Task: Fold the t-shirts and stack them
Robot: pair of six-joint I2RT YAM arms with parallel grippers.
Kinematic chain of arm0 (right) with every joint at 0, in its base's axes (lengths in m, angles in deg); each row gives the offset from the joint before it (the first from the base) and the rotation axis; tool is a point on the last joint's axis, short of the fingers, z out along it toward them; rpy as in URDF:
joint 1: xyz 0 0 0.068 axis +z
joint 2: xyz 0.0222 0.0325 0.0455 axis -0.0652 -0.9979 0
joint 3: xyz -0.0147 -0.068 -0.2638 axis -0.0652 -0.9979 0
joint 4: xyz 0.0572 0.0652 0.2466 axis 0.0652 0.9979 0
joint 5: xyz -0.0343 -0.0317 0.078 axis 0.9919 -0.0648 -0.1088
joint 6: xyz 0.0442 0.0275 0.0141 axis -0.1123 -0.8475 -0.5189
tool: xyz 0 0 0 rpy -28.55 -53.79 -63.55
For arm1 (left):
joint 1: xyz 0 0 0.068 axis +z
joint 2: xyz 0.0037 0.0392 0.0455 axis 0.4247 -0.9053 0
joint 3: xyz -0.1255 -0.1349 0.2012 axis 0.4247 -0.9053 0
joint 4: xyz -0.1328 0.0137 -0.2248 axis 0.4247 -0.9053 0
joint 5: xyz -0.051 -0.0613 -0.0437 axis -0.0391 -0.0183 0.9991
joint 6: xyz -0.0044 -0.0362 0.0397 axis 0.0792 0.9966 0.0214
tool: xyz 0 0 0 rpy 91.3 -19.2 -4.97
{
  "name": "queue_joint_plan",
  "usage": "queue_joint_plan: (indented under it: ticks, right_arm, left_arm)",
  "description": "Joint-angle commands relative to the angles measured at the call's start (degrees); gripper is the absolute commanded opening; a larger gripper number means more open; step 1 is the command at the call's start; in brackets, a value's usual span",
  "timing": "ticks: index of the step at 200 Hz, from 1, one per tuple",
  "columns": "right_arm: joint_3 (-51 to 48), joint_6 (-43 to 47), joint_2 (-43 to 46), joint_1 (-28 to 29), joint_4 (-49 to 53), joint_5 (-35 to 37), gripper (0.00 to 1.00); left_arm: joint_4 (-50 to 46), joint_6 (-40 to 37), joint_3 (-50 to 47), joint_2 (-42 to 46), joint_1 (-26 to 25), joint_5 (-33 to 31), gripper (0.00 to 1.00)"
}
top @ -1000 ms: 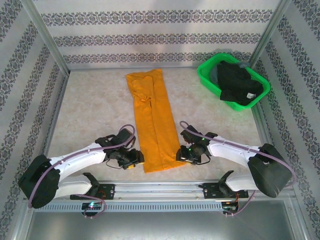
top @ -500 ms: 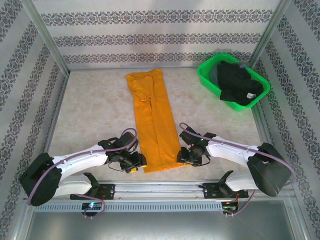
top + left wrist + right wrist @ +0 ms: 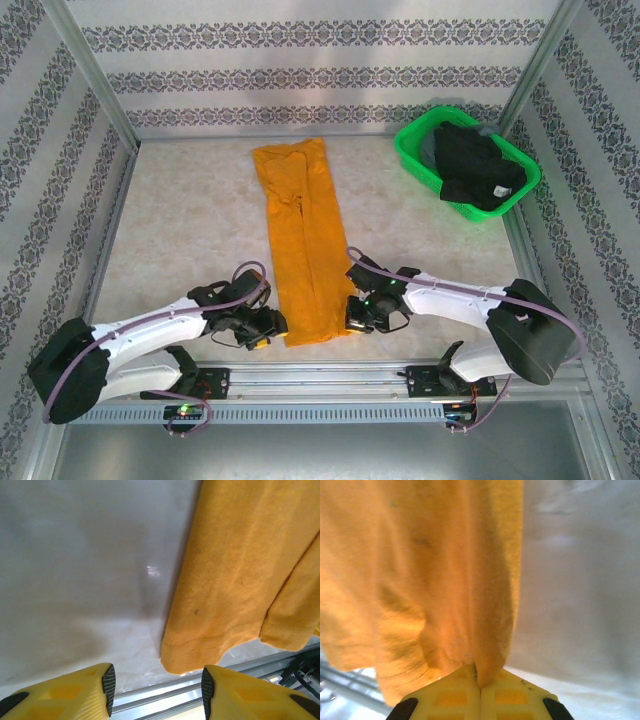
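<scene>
A green basket (image 3: 410, 152) stands at the far right corner of the desk (image 3: 190, 210). Black t-shirts (image 3: 472, 162) lie bundled in it, heaped up to its rim and hanging over the near rim a little. Any label on the black cloth is too small to read.

The orange t-shirt (image 3: 303, 240) lies flat on the desk, well apart from the basket. It is folded into a long narrow strip that runs from the far side down to the near edge, between the two arms.

The left pincer (image 3: 262, 325) sits low at the near left corner of the strip. In the left wrist view its yellow fingers (image 3: 75, 692) stand wide apart, and the pincer (image 3: 156, 690) holds nothing. The hemmed corner of the orange t-shirt (image 3: 235, 570) lies just ahead of the gap, apart from both fingers, with the bare desk to its left. The metal rail (image 3: 150, 695) at the desk's near edge runs just under the hem.

The right pincer (image 3: 357, 315) sits at the near right edge of the strip. In the right wrist view the pincer (image 3: 479, 680) is closed tight, its two yellow fingers (image 3: 445, 697) pressed together. A pinched ridge of the orange t-shirt (image 3: 420, 580) is clamped between the fingers and gathers into creases around them. The bare desk shows to the right of the cloth.
</scene>
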Motion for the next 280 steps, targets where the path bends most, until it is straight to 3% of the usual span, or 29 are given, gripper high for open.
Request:
queue_joint_plan:
  ticks: [1,57,89,117,134,183,212,242,280]
  right_arm:
    - [2.1,-2.8,0.3,0.7,-2.0,-4.5,0.00]
    - [0.8,-1.9,1.9,0.1,-0.3,-5.8,0.00]
    - [-0.4,-1.3,4.0,-0.6,0.9,-6.0,0.00]
    - [-1.9,-0.9,6.3,-1.8,1.9,-6.1,0.00]
    - [-2.9,-0.3,7.3,-2.6,2.3,-6.6,0.00]
    - [3.1,7.7,4.0,-1.4,9.4,-10.0,0.00]
    - [5.5,6.5,0.6,0.1,8.0,-11.3,0.00]
    - [5.8,3.9,-0.2,-0.1,5.5,-11.2,0.00]
    - [8.0,0.4,2.8,-2.7,5.5,-7.6,0.00]
  left_arm:
    - [-1.3,5.2,-1.1,0.8,-1.6,-2.3,0.50]
    - [11.0,10.6,0.9,-11.2,-5.9,-2.4,0.45]
    - [16.5,11.6,2.7,-16.9,-6.0,-6.2,0.33]
    - [19.1,12.8,4.1,-19.5,-5.9,-10.6,0.14]
    - [18.0,14.1,2.8,-17.7,-5.9,-13.3,0.00]
    - [-5.4,15.8,-1.9,2.4,-5.9,-15.6,0.00]
    - [-12.2,18.0,-3.8,13.4,-5.6,-15.1,0.00]
    - [-9.8,16.3,-2.3,12.4,-5.1,-15.8,0.00]
    - [-7.2,11.7,6.2,8.5,-3.5,-23.2,0.00]
